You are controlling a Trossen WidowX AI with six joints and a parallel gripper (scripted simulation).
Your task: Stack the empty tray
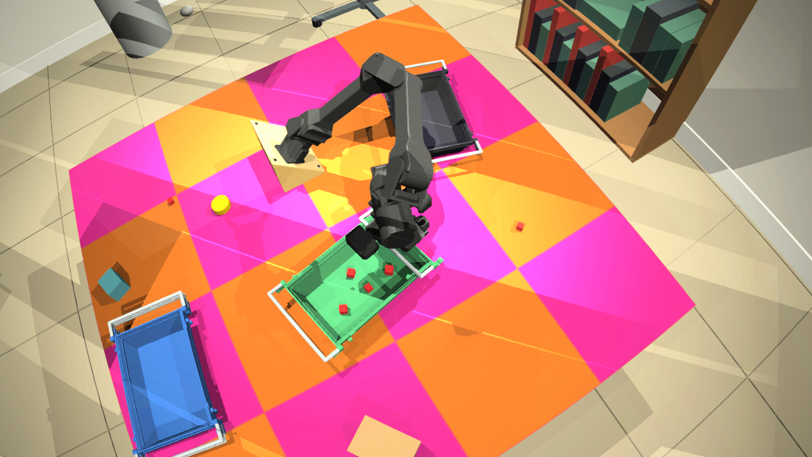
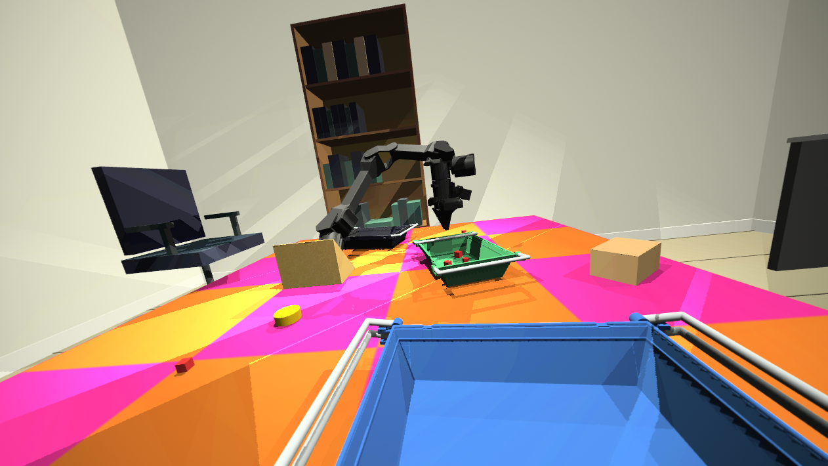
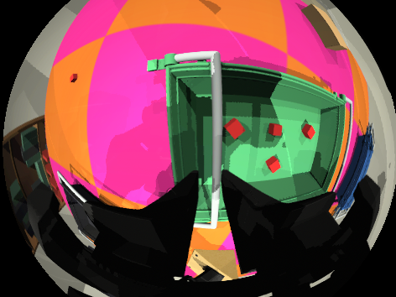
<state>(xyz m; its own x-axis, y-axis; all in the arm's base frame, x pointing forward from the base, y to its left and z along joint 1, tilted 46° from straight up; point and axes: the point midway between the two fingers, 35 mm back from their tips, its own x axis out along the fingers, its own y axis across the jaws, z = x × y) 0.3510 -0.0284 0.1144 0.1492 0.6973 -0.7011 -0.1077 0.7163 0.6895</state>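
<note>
The loaded green tray point(image 1: 320, 286) point(image 2: 480, 273) point(image 3: 329, 147) holds several red blocks point(image 1: 350, 272) point(image 2: 458, 254) point(image 3: 274, 129). Its bar nearer the arm point(image 1: 407, 264) point(image 3: 216, 105) lies inward over that end of the tray; whether it is fully seated is unclear. Its other bar point(image 1: 298, 327) point(image 2: 486, 263) is swung out. My gripper point(image 2: 444, 227) point(image 3: 210, 175) is narrowly open, fingertips astride the inward bar; the top view hides them behind the arm. An empty blue tray point(image 1: 164, 374) point(image 2: 521, 359) and an empty dark grey tray point(image 1: 442, 113) stand apart, bars out.
A wooden wedge point(image 1: 295, 176) point(image 2: 310, 264) is at the arm's base. A yellow disc point(image 1: 220, 204) point(image 2: 287, 316), a teal block point(image 1: 113, 284), a tan box point(image 1: 383, 437) point(image 2: 625, 260) and loose red cubes point(image 1: 519, 226) point(image 2: 184, 365) lie around the trays.
</note>
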